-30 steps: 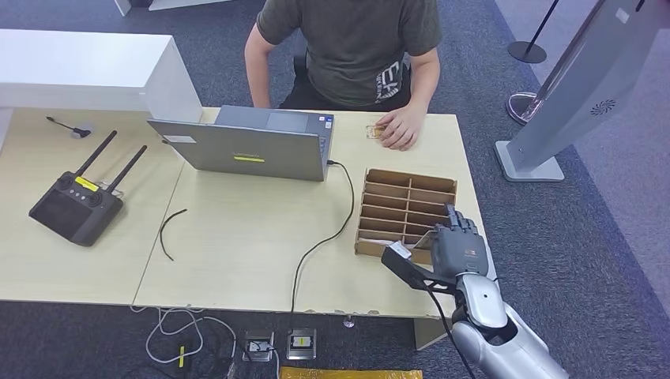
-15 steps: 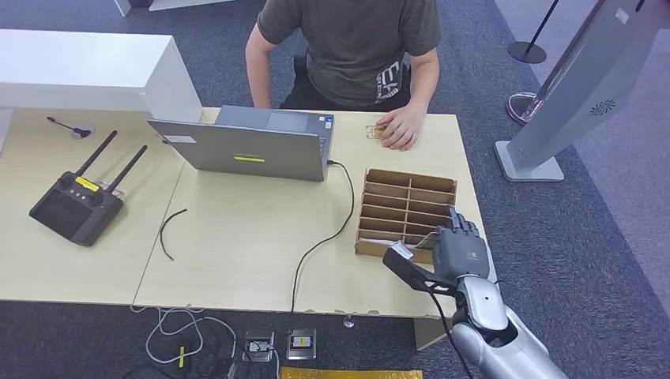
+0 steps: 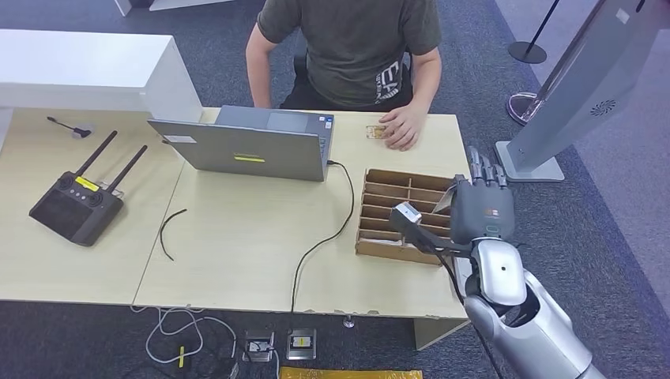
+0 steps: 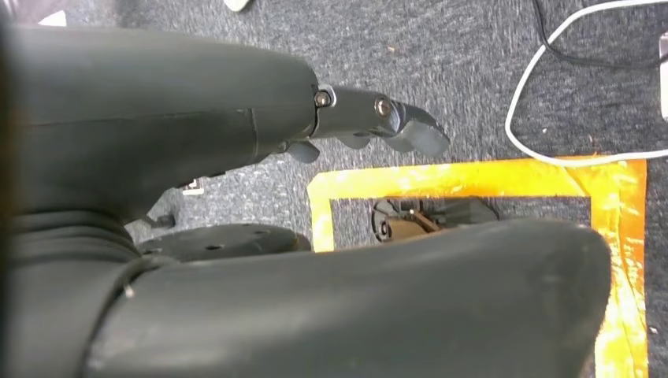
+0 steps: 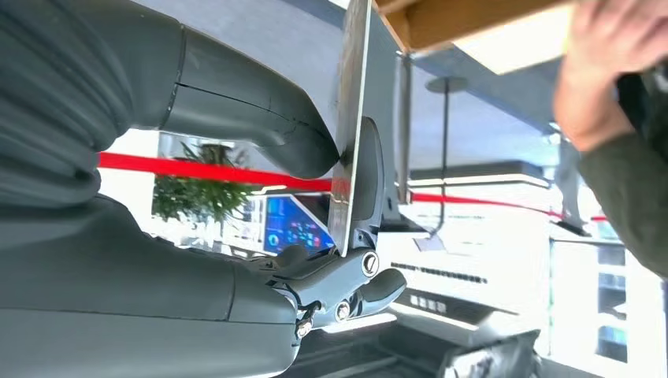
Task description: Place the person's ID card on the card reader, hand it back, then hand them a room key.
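Your right hand (image 3: 482, 212) is lifting clear of the cardboard organizer (image 3: 406, 212) by the tabletop's right edge, pinching a room key card (image 5: 349, 126) edge-on between thumb and fingers as the wrist view is confirming, so you're starting the handover toward the person's hand (image 3: 399, 126) at the far edge.

The small pale card (image 3: 374, 131) beside the grey laptop (image 3: 253, 142) lies partly hidden under the person's hand (image 3: 400, 126).

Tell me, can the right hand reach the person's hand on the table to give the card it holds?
Probably yes. The right hand pinches a card above the cardboard tray, and only open table lies between it and the person's hand.
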